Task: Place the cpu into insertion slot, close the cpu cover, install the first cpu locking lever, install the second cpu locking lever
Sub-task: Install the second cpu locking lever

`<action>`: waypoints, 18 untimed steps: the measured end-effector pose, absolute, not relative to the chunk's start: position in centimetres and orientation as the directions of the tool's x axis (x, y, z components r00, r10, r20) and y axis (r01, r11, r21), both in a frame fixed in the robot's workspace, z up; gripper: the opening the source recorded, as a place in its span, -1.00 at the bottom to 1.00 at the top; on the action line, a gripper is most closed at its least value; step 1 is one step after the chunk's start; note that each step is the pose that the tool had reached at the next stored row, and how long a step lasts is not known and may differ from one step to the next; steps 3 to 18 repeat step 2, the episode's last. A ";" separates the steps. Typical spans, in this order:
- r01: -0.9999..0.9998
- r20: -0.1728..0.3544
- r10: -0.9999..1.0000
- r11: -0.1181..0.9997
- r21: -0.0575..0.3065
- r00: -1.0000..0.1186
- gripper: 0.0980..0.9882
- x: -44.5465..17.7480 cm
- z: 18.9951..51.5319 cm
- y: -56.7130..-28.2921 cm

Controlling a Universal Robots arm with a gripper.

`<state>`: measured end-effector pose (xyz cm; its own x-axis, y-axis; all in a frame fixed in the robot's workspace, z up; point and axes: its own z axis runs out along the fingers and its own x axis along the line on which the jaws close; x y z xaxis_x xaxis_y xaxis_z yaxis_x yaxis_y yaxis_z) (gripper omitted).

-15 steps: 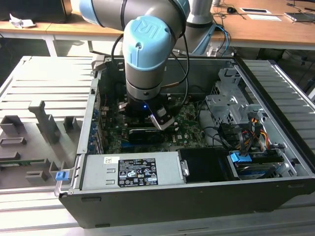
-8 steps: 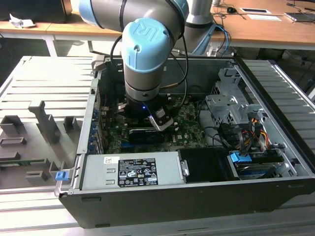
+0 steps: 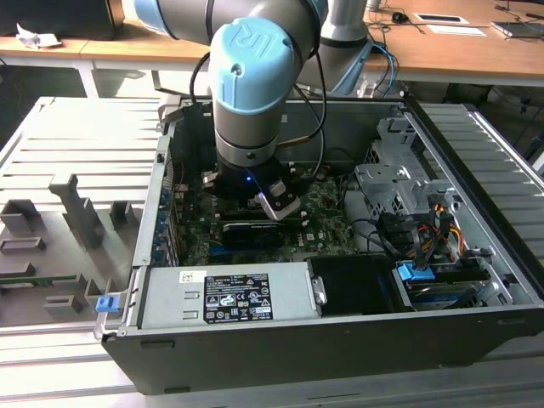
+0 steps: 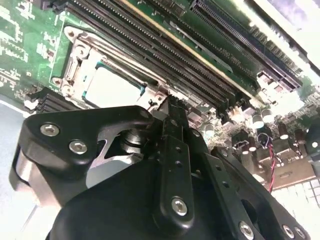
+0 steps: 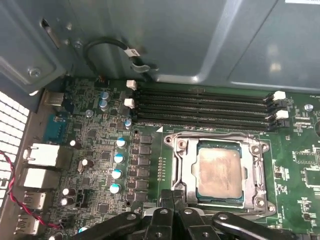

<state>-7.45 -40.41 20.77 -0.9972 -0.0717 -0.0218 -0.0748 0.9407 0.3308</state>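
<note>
The cpu (image 5: 218, 172), silver-grey on top, lies flat in the insertion slot (image 5: 200, 202) on the green motherboard (image 5: 95, 135). The silver cpu cover (image 5: 182, 167) lies down around it as a frame. My gripper (image 5: 172, 200) is shut, its black fingers pressed together, and the tips sit at the socket's edge beside one corner of the cover. In the second wrist view the gripper (image 4: 172, 107) points at the cover's rim just beside the cpu (image 4: 112, 87). I cannot tell whether the fingers touch a locking lever. In the exterior view my arm's wrist (image 3: 246, 127) hangs over the motherboard (image 3: 327, 217) inside the open case.
Long black memory slots (image 5: 200, 107) run along one side of the socket, below the grey case wall (image 5: 200, 40). Capacitors (image 5: 117, 160) and rear ports (image 5: 40, 155) stand on another side. The power supply (image 3: 225, 297), drive cage (image 3: 399, 183) and cables (image 3: 425, 229) crowd the case.
</note>
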 end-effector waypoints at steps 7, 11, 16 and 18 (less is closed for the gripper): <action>-0.075 -0.022 -0.072 0.941 0.331 -0.997 -0.98 -7.4 21.3 -40.4; -0.075 -0.022 -0.072 0.941 0.331 -0.997 -0.98 -7.4 21.3 -40.4; -0.075 -0.022 -0.072 0.941 0.331 -0.997 -0.98 -7.4 21.3 -40.4; -0.075 -0.022 -0.072 0.941 0.331 -0.997 -0.98 -7.4 21.3 -40.4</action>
